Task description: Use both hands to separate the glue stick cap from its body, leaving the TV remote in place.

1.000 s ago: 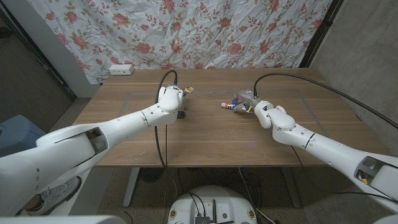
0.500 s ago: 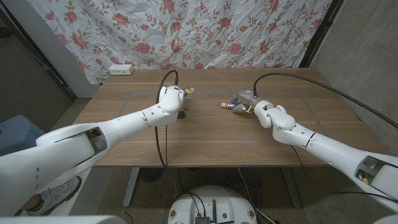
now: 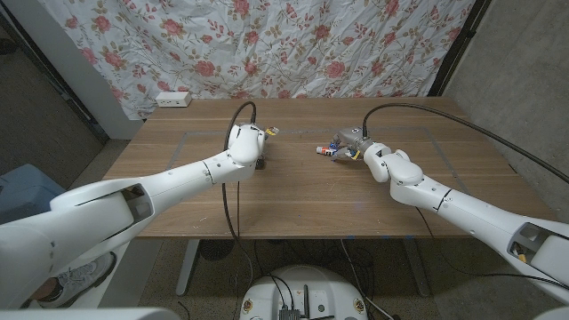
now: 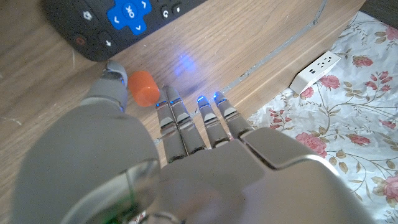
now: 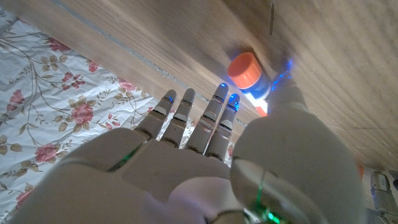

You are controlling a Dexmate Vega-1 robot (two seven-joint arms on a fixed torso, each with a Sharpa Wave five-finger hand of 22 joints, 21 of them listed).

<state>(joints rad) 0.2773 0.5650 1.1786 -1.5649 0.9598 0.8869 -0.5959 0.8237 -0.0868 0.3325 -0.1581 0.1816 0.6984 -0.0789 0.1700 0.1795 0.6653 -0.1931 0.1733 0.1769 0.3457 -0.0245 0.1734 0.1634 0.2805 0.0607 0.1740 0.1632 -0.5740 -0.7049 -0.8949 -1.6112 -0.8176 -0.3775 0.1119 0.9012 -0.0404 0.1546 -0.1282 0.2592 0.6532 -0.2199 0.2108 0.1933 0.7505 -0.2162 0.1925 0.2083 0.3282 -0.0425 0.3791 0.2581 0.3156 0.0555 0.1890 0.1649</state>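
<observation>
— Looking along the left robot hand [image 4: 186, 168]: fingers stretched out straight, thumb beside a short orange cap [image 4: 144, 88] lying on the desk [image 4: 267, 43]. Cap set between thumb and nearest finger, just beside the remote [image 4: 118, 18].

— Gripped or only touched?

— Cannot tell; too close to judge.

— And the right robot hand [image 5: 186, 174]?

— Much the same: fingers straight and slightly apart, glue stick [image 5: 252, 81] lying on the desk between thumb and nearest finger, orange end pointing away from the palm. Hold uncertain there.

— Seen from the head?

— Stick on the desk just beside the right robot hand, well apart from the remote under the left.
</observation>
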